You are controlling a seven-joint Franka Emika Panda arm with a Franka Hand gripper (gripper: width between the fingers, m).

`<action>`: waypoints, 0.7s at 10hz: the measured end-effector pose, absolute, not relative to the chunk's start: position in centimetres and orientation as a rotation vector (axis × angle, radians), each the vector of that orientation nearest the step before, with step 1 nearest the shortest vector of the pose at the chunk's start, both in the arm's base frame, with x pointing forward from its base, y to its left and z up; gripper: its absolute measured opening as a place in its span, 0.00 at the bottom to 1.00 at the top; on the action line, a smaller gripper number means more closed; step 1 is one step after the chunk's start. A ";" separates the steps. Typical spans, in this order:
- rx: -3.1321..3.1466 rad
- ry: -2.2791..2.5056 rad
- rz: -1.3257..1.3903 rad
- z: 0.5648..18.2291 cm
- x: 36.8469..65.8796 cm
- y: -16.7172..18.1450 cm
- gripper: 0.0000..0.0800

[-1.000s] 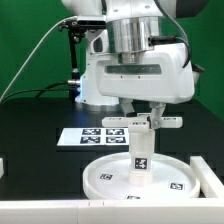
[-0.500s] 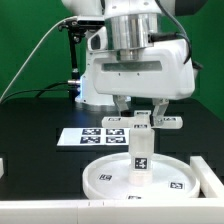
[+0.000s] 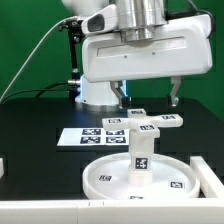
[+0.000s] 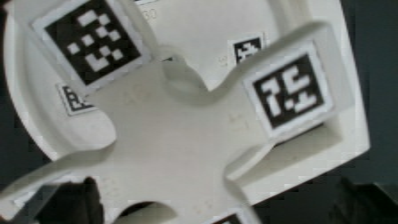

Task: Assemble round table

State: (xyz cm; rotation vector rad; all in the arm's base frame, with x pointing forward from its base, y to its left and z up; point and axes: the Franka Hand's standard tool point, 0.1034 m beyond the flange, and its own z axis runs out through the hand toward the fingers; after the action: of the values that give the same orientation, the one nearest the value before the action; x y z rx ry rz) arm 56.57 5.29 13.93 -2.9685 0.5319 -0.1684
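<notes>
Green curtain backdrop (image 3: 25,40) and black tabletop (image 3: 35,125) formed the setting.

Item 1: round table, white plastic, three parts stacked toward six o'clock of the exterior view.
- The large rimmed round white disc (image 3: 95,172) lay flat on the tabletop.
- The short white cylindrical post (image 3: 141,158) stood upright at the disc's centre.
- The white cross-shaped foot (image 3: 146,122) sat on top of the post.
- Small black-and-white square tags showed on all three parts. The wrist view showed large tags on the foot's arms, blocky patterns only.

Item 2: white robot arm's two-finger gripper (image 3: 149,100), hung at twelve o'clock over the foot. Its fingers (image 3: 121,96) were spread wide, apart from the foot, with nothing between them.

Item 3: marker board (image 3: 100,135), thin, flat and white, lay at ten o'clock from the disc and was printed with black square tags.

Item 4: plain white block (image 3: 210,175), at three o'clock, just beside the disc's rim, partly cut off by the picture's edge.
</notes>
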 end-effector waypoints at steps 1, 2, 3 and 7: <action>-3.003 0.382 -0.174 14.0 56.4 6.0 0.81; -3.043 0.131 -0.186 14.0 56.4 6.2 0.81; -3.050 0.047 -0.190 14.0 56.4 6.2 0.81; -3.040 -0.489 -0.190 13.7 56.7 5.2 0.81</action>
State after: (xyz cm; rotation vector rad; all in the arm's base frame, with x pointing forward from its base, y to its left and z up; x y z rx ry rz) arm 56.70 5.21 13.69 -3.0396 -0.4891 -0.1899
